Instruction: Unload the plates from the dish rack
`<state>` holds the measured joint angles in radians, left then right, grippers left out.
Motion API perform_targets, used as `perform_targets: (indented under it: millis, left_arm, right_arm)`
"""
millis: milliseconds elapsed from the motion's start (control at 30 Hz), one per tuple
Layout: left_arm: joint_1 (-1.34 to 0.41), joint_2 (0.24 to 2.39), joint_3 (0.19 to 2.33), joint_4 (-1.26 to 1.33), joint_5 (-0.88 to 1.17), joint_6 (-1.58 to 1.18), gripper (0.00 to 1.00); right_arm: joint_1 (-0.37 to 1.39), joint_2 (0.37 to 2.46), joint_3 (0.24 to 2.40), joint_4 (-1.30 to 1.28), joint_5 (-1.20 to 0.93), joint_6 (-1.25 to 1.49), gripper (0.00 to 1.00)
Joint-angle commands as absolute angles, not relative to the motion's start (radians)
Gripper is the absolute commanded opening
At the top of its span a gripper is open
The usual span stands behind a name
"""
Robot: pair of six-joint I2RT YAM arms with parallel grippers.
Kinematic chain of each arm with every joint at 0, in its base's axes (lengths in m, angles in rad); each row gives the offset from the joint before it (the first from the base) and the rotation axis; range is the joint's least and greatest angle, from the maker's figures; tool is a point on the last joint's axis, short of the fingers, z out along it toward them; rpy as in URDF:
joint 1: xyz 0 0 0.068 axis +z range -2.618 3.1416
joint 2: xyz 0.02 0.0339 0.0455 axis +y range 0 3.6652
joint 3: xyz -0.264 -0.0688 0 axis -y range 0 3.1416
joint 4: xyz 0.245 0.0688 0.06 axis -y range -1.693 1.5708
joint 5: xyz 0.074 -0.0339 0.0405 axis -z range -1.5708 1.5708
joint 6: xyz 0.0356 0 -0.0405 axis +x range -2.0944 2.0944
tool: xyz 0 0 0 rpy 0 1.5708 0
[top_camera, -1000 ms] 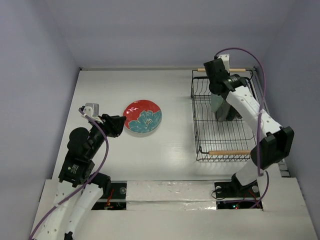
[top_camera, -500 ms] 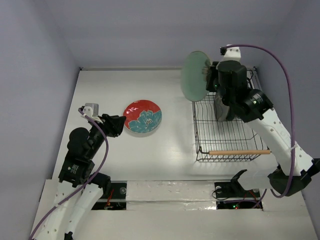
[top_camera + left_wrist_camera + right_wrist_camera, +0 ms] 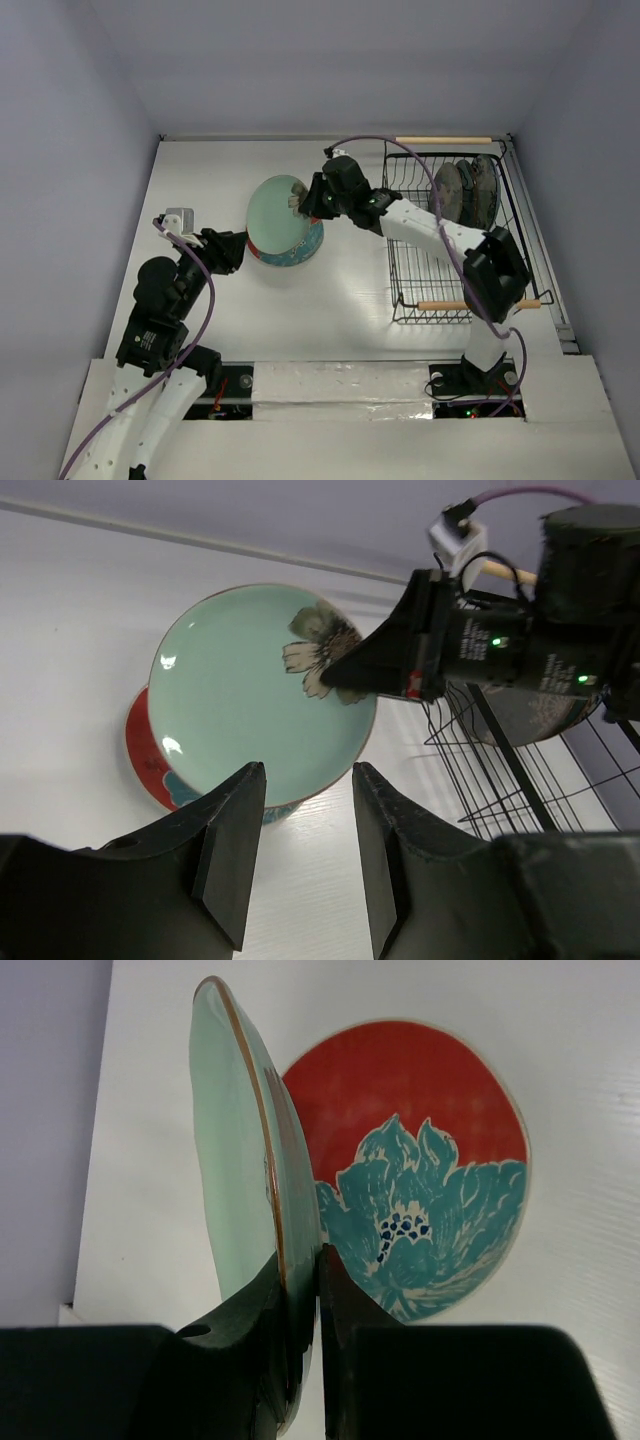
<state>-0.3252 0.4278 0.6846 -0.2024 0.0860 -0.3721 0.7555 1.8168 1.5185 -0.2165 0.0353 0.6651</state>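
The pale green plate (image 3: 276,213) hangs tilted in the air at mid-table, its rim pinched by the right gripper (image 3: 300,203). The right wrist view catches the plate (image 3: 235,1150) edge-on, jaws clamped tight on either face of the rim at the gripper (image 3: 300,1255). Right beneath it lies the red plate (image 3: 297,256), flat on the table (image 3: 200,170), teal flower up (image 3: 420,1140). The green plate covers most of it from above, and I cannot tell whether the two touch. Just to the left sits the left gripper (image 3: 232,250), jaws parted and holding nothing, facing both plates (image 3: 308,775). Over on the right stands the dish rack (image 3: 400,300), well apart from the action, with dark plates (image 3: 450,192) standing on edge at its far end.
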Motion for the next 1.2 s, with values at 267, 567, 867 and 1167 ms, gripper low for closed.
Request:
perform_targets:
  millis: [267,567,867,1167]
  left_arm:
    - [-0.328,0.417,0.698,-0.179,0.083,-0.374,0.37]
    - [-0.328,0.423,0.698,-0.179,0.084,-0.374,0.38]
    - [-0.328,0.422,0.696,-0.178,0.086,-0.374,0.38]
    - [-0.328,0.422,0.696,-0.178,0.089,-0.374,0.38]
  right_arm:
    - [0.756,1.920,1.505,0.159,-0.006,0.905,0.00]
    - [0.756,1.976,1.467,0.190,0.025,0.940,0.00]
    - [0.756,1.990,1.413,0.184,0.044,0.954,0.21]
    - [0.756,2.009,1.405,0.097,0.061,0.893,0.53]
